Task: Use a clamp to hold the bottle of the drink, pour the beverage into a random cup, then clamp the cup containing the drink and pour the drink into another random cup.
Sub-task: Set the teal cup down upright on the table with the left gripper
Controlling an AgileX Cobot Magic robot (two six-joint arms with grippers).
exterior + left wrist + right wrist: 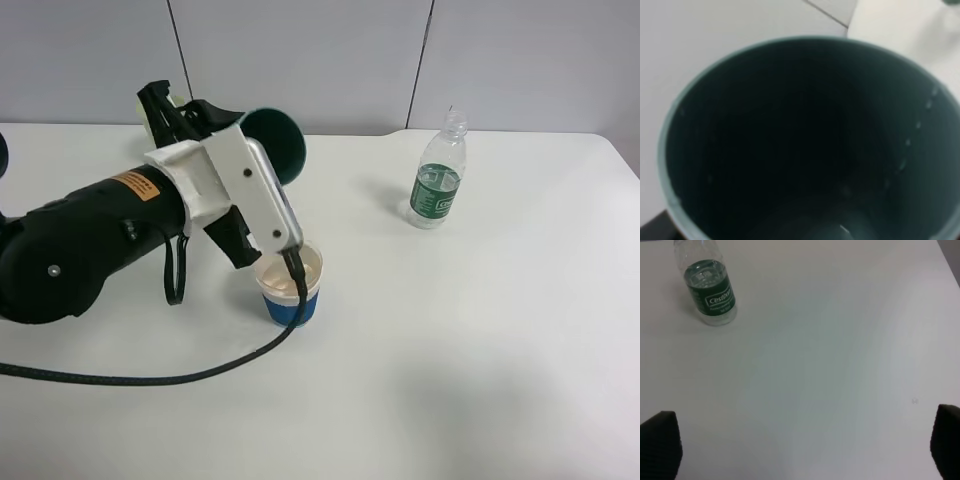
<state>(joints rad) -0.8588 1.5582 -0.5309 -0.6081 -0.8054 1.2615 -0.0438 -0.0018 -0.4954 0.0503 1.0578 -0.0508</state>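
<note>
My left gripper [225,118] is shut on a dark green cup [274,145] and holds it tipped over, raised off the table. The left wrist view looks straight into this cup [805,140]; small drops cling to its dark inner wall. A blue and white paper cup [291,285] stands on the table just in front of the left arm, partly hidden by the wrist housing and cable. The clear bottle with a green label [437,180] stands upright at the back right and shows in the right wrist view [708,290]. My right gripper [802,442] is open, empty, well away from the bottle.
The white table [480,350] ends at a grey wall behind. A black cable [150,378] from the left arm trails across the table in front of the blue cup. The right arm is outside the exterior high view.
</note>
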